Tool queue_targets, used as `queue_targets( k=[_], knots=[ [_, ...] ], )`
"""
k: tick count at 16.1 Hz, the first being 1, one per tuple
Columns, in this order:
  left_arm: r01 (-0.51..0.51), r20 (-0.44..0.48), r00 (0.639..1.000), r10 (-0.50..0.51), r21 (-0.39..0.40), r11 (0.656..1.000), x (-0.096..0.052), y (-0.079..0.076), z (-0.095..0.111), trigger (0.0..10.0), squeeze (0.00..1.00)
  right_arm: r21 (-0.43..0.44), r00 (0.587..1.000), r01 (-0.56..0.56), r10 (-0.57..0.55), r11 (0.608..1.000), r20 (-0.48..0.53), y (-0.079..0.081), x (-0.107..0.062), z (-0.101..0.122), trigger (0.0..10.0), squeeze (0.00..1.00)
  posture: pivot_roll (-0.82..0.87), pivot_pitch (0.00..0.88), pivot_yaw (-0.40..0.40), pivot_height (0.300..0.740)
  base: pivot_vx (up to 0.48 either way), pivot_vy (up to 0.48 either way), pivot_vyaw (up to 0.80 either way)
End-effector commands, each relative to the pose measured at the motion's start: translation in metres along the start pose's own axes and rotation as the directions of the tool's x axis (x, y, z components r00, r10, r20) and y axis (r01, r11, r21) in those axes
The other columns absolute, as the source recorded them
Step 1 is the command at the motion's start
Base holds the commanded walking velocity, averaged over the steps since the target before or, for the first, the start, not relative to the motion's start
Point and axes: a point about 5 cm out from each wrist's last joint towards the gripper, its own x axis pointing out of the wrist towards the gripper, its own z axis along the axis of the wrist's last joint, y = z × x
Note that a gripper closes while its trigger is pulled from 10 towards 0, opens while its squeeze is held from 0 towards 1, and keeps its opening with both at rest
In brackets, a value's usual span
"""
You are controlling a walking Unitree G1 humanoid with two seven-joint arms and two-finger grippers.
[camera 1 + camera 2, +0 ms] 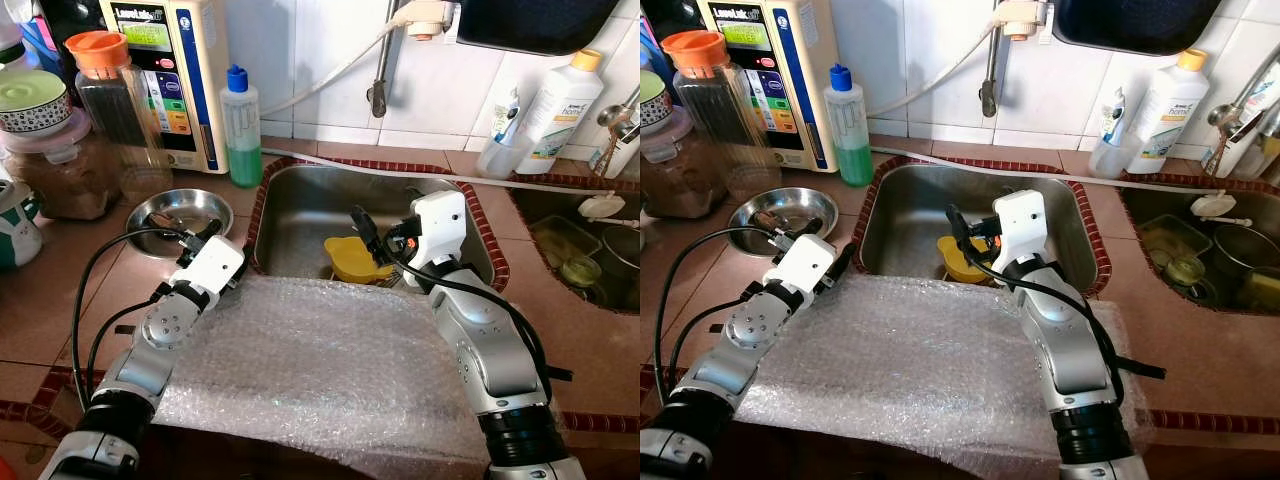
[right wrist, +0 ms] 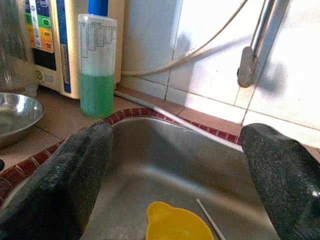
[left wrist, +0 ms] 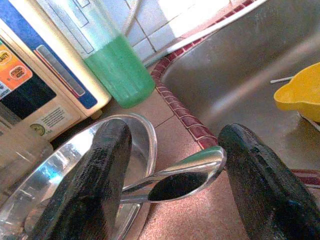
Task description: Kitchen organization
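Note:
My left gripper (image 1: pixel 190 236) is open at the near rim of a small steel bowl (image 1: pixel 195 205) on the counter left of the sink. In the left wrist view a steel spoon (image 3: pixel 185 172) lies between the spread fingers (image 3: pixel 95 185), its handle running back into the bowl; the fingers are apart from it. My right gripper (image 1: pixel 370 245) is open and hangs over the steel sink (image 1: pixel 300 210), well above a yellow cup (image 1: pixel 350 262) on the sink floor. A sheet of bubble wrap (image 1: pixel 310 360) covers the counter under both arms.
A green soap bottle (image 1: pixel 242 130), a water purifier (image 1: pixel 175 70) and an orange-lidded jar (image 1: pixel 115 100) stand behind the bowl. The faucet (image 1: pixel 380 70) hangs over the sink. White bottles (image 1: pixel 560 100) and a second sink with dishes (image 1: pixel 590 250) are at the right.

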Motion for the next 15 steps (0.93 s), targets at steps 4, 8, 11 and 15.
queue_targets(
  k=[4, 8, 11, 15],
  knots=[
    [0.028, -0.059, 0.998, -0.028, 0.008, 1.0, -0.0032, 0.0005, -0.0127, 0.0, 0.0, -0.005, 1.0, 0.015, -0.015, 1.0, 0.015, -0.0029, -0.0012, 0.0053, 10.0, 1.0, 0.04, 0.038, 0.001, 0.74, 0.0, 0.0, 0.0],
    [0.036, -0.074, 0.997, -0.035, 0.011, 0.999, -0.003, -0.0001, -0.0168, 0.0, 0.0, -0.004, 1.0, 0.009, -0.008, 1.0, 0.015, -0.001, 0.0003, 0.0055, 10.0, 1.0, 0.04, 0.039, -0.001, 0.74, 0.0, 0.0, 0.0],
    [0.036, -0.079, 0.996, -0.035, 0.011, 0.999, -0.0032, 0.0003, -0.0185, 0.0, 0.0, -0.005, 1.0, 0.012, -0.012, 1.0, 0.014, -0.0011, 0.0, 0.0057, 10.0, 1.0, 0.04, 0.039, -0.001, 0.74, 0.0, 0.0, 0.0],
    [0.036, -0.069, 0.997, -0.035, 0.012, 0.999, -0.0015, 0.0009, -0.017, 0.0, 0.0, -0.001, 1.0, 0.013, -0.013, 1.0, 0.014, -0.0009, -0.0001, 0.0055, 10.0, 1.0, 0.04, 0.036, 0.002, 0.74, 0.0, 0.0, 0.0]
  ],
)
